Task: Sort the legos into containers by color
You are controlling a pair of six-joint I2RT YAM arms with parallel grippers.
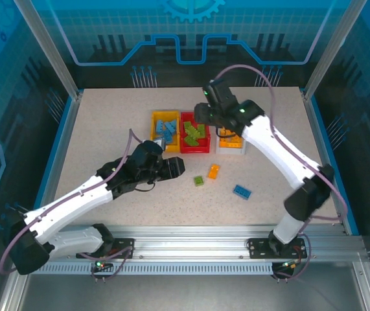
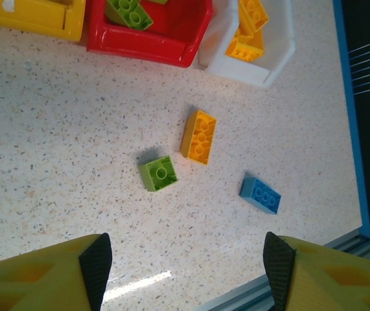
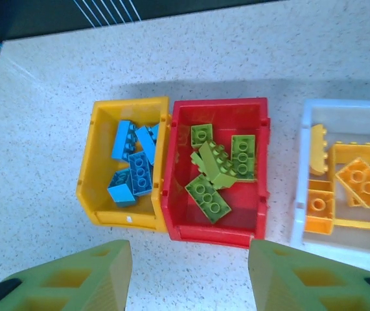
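Yellow plastic forms the left bin (image 3: 85,188) in a row of three open bins at the middle of the speckled desk (image 1: 107,129).

1. The yellow bin holds four blue bricks (image 3: 137,170), lying loosely at mixed angles.
2. The red bin (image 3: 217,234) stands in the centre, its wall touching the yellow bin. It holds five green bricks (image 3: 218,167), partly piled on one another.
3. The white bin (image 3: 301,170) stands just beside the red bin, with a narrow gap between them. It holds several orange bricks (image 3: 361,181); the exact count cannot be told.

Three bricks lie loose on the desk, on the near side of the bins:
- a green brick (image 2: 158,173), hollow underside up;
- an orange brick (image 2: 199,136) near it, not touching;
- a blue brick (image 2: 260,195) apart to the right.

The left hand (image 2: 188,259) hangs over the desk near the loose bricks, fingers wide apart, gripping nothing. The right hand (image 3: 191,272) hangs above the bins, roughly over the red bin, fingers spread, gripping nothing.
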